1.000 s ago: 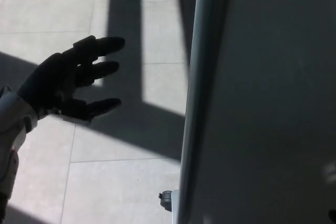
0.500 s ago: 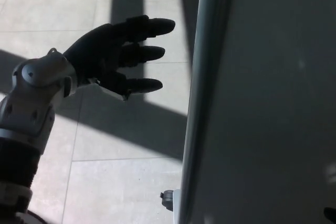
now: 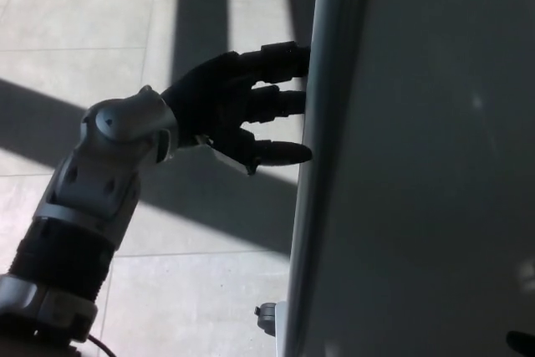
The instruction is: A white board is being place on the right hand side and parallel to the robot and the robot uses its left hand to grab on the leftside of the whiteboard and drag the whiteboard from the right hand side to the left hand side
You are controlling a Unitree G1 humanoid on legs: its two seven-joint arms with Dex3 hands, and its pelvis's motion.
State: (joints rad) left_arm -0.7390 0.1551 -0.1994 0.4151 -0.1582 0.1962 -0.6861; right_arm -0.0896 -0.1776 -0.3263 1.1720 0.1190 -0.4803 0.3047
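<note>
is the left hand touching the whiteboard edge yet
Cannot tell. In the head view the left hand is open, its fingers reaching the whiteboard frame's left edge, but dark shadow hides whether they press it.

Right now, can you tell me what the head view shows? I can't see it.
The robot's black left hand, fingers spread, reaches the left edge of a tall whiteboard that fills the right side. Its fingertips are at the board's frame but not closed around it. Below is a sunlit tiled floor.

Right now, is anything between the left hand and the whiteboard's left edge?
Nothing. In the head view the left hand is open, its fingertips right at the whiteboard edge; only floor shows behind.
</note>
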